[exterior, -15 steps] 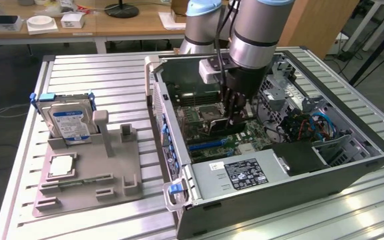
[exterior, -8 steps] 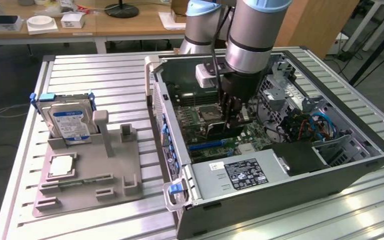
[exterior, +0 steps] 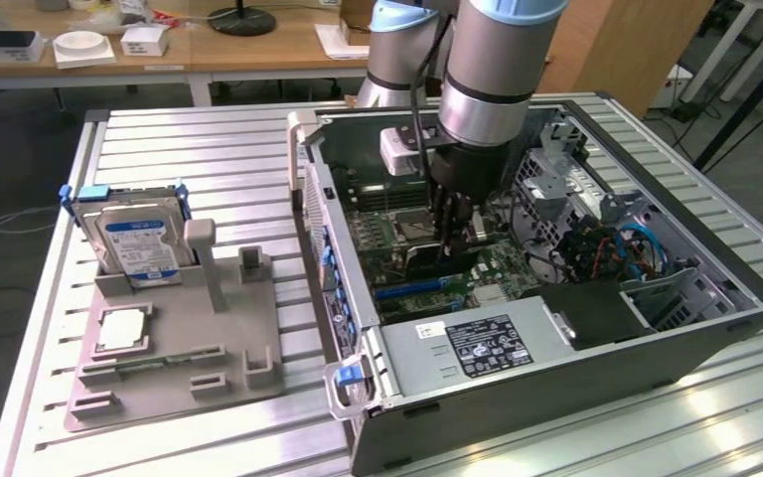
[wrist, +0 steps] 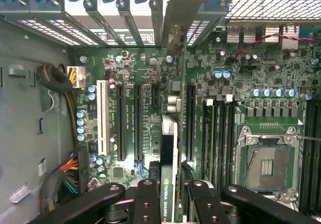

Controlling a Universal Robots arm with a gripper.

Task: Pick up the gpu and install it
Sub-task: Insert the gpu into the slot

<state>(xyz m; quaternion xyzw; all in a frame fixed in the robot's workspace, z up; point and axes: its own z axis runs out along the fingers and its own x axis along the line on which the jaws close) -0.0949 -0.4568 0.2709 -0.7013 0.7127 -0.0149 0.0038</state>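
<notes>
Inside the open computer case (exterior: 699, 298), my gripper (exterior: 455, 234) reaches down over the green motherboard (exterior: 501, 268). It is shut on the gpu (exterior: 437, 260), a thin black card that hangs on edge just above the board. The wrist view looks along the gpu (wrist: 169, 169) edge-on between the two black fingers (wrist: 145, 201), with a green-and-white label on its top edge. Its pale metal end bracket (wrist: 180, 13) reaches the row of rear slot covers. The card lies in line with the long black expansion slots (wrist: 189, 118), between two of them; I cannot tell whether it touches a slot.
The case walls and a grey power supply (exterior: 488, 343) hem in the arm. Cables (exterior: 620, 248) and drive cages fill the exterior view's right side. The CPU socket (wrist: 268, 166) sits beside the slots. Outside the case, a grey holder (exterior: 176, 338) carries a hard drive (exterior: 136, 243).
</notes>
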